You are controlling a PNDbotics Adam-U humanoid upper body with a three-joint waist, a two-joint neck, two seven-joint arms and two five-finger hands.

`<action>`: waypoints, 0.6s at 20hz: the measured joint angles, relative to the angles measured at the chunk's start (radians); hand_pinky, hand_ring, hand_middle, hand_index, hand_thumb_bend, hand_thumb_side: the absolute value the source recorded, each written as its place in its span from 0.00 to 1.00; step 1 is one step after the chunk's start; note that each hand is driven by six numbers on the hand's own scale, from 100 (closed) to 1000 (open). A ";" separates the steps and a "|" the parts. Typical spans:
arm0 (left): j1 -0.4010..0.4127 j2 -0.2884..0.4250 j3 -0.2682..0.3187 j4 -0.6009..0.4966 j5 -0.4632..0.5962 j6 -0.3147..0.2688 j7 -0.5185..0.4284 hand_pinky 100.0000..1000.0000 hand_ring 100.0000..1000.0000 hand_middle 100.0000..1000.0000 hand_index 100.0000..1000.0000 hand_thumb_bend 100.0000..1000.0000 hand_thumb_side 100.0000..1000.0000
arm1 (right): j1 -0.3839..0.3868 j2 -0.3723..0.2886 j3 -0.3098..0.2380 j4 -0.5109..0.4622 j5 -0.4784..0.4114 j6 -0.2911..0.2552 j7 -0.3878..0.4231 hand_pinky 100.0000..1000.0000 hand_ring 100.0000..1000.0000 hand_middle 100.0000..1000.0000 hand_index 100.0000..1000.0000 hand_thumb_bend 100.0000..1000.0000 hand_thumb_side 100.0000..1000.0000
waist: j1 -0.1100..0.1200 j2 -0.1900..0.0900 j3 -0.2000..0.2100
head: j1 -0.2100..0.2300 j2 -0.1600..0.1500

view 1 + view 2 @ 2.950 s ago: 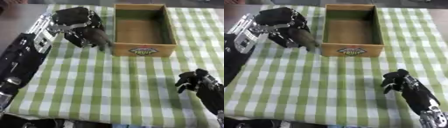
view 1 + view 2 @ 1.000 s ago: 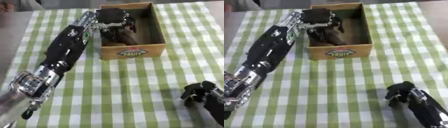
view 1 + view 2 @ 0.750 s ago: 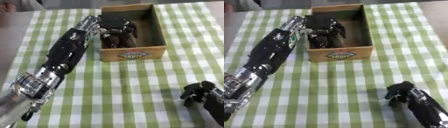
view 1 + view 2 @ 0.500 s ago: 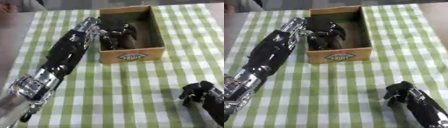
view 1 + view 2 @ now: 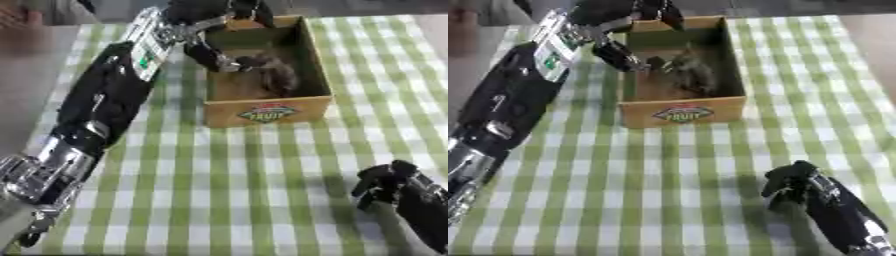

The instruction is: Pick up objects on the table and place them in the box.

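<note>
- Left hand (image 5: 229, 47): over the box (image 5: 268, 111), at its left wall and far corner. Fingers blurred; whether spread or curled cannot be told.
- Dark object (image 5: 269, 75): inside the box, just right of and nearer than the left hand. Contact cannot be confirmed. Long axis appears to follow the box's length.
- Right hand (image 5: 791, 186): idle above the checked cloth (image 5: 227, 190), fingers curled, empty, well apart from the box.
- Judgement: left hand is nearer; release or withdrawal falls to it.
</note>
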 measured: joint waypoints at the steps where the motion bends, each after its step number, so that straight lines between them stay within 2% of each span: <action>1: 0.017 0.011 0.005 -0.028 0.041 0.015 -0.015 0.67 0.67 0.71 0.79 0.19 0.12 | 0.000 0.000 -0.002 0.000 -0.001 0.001 -0.002 0.43 0.57 0.49 0.67 0.00 1.00 | -0.001 -0.001 0.006 | -0.003 0.001; 4: 0.073 0.037 0.028 -0.116 0.157 0.064 -0.064 0.65 0.65 0.69 0.79 0.13 0.10 | 0.002 0.000 -0.006 0.000 -0.003 0.000 -0.005 0.43 0.57 0.49 0.67 0.00 1.00 | -0.005 -0.003 0.019 | -0.013 0.003; 7: 0.134 0.053 0.063 -0.198 0.260 0.113 -0.113 0.62 0.61 0.66 0.78 0.02 0.10 | 0.007 0.000 -0.011 0.000 -0.005 0.000 -0.010 0.43 0.57 0.49 0.67 0.00 1.00 | -0.007 -0.005 0.034 | -0.022 0.003; 12: 0.244 0.060 0.123 -0.322 0.398 0.184 -0.184 0.59 0.58 0.63 0.77 0.00 0.12 | 0.009 0.000 -0.019 0.000 -0.009 -0.002 -0.016 0.43 0.57 0.49 0.67 0.00 1.00 | -0.010 -0.010 0.054 | -0.034 0.003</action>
